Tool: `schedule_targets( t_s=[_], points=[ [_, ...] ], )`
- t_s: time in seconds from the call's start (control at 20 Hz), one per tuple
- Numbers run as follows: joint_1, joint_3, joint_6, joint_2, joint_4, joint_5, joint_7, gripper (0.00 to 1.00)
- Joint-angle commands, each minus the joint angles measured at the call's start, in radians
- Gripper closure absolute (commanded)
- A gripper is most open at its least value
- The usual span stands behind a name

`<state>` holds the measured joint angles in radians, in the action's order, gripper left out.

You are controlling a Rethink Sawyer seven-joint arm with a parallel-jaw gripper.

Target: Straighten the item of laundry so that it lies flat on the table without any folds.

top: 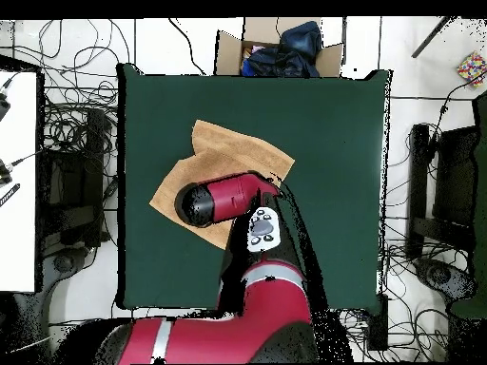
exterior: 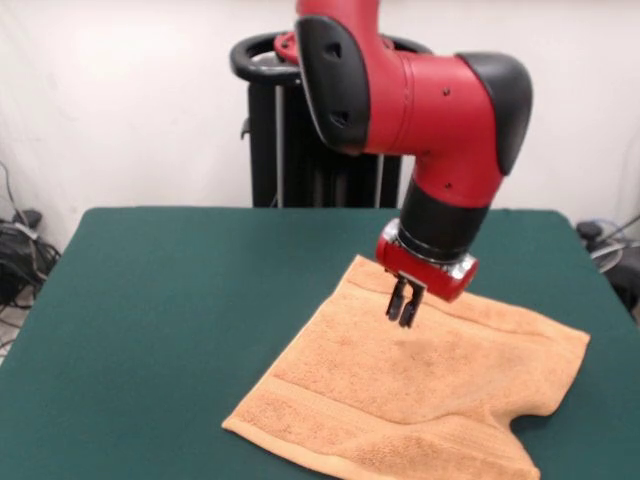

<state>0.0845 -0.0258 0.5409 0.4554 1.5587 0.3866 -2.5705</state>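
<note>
The orange-tan towel (exterior: pixel 430 395) lies on the right half of the dark green table (exterior: pixel 170 300). It is mostly spread out, but its near right corner is turned in and leaves a notch in the outline. A woven band runs along its near edge. My gripper (exterior: pixel 403 308) hangs from the red arm just above the towel's far part, with its fingers shut and nothing between them. In the overhead view the towel (top: pixel 233 152) shows a doubled flap at its far left, and the arm's red body (top: pixel 224 200) covers part of it and hides the gripper.
The black pedestal (exterior: pixel 290 130) stands behind the table's far edge. In the overhead view a cardboard box (top: pixel 276 49) with dark cloth sits off the table's far edge, and cables lie on the floor around the table (top: pixel 333 143).
</note>
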Motion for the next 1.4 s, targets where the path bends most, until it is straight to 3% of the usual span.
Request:
schedule_targets(
  t_s=[0.05,0.8,1.4],
  points=[
    [-0.023,0.043,-0.023,-0.053,0.064,-0.037,-0.158,1.0],
    [-0.042,0.12,-0.125,-0.064,0.132,-0.032,-0.167,1.0],
    [-0.053,0.125,-0.149,-0.14,0.072,-0.071,-0.15,1.0]
  ],
)
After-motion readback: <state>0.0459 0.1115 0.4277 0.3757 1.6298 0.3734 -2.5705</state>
